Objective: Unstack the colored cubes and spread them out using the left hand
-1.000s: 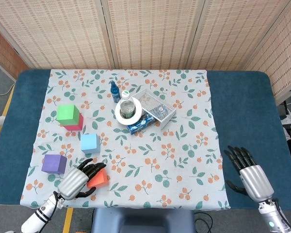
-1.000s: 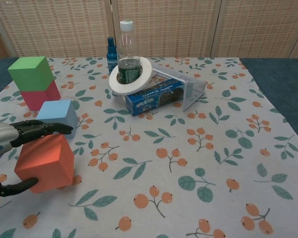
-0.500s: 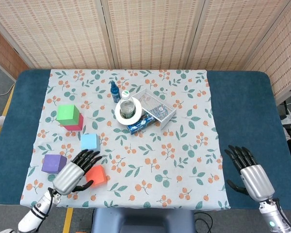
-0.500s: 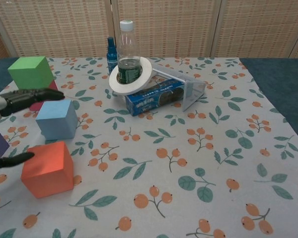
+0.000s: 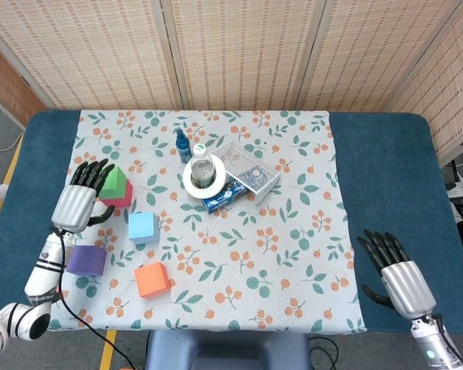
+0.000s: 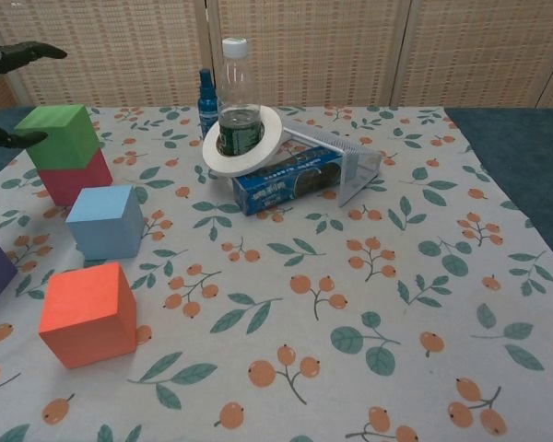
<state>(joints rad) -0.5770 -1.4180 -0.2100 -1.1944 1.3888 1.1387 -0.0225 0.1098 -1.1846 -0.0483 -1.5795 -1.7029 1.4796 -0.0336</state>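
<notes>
Woven reed screens close off the back of the room, and in front of them stands a dark blue desk covered in the middle by a white cloth printed with orange berries and green leaves. Five colored cubes are on the cloth: a green cube sits stacked on a red cube near the left edge, while a light blue cube, a purple cube and an orange cube each lie singly on the cloth, apart from one another, toward the near left corner. The left robot hand hovers just beside the green-on-red stack, on its left, fingers spread and holding nothing; in the chest view only its dark fingertips show at the upper left edge. The right robot hand rests over the bare blue desk at the near right, fingers apart and empty, well away from the cubes. Behind the cubes, near the middle of the cloth, are one clear plastic bottle ringed by a white tape roll, one small blue spray bottle, one blue packet and one tilted wire basket lying against the packet.
</notes>
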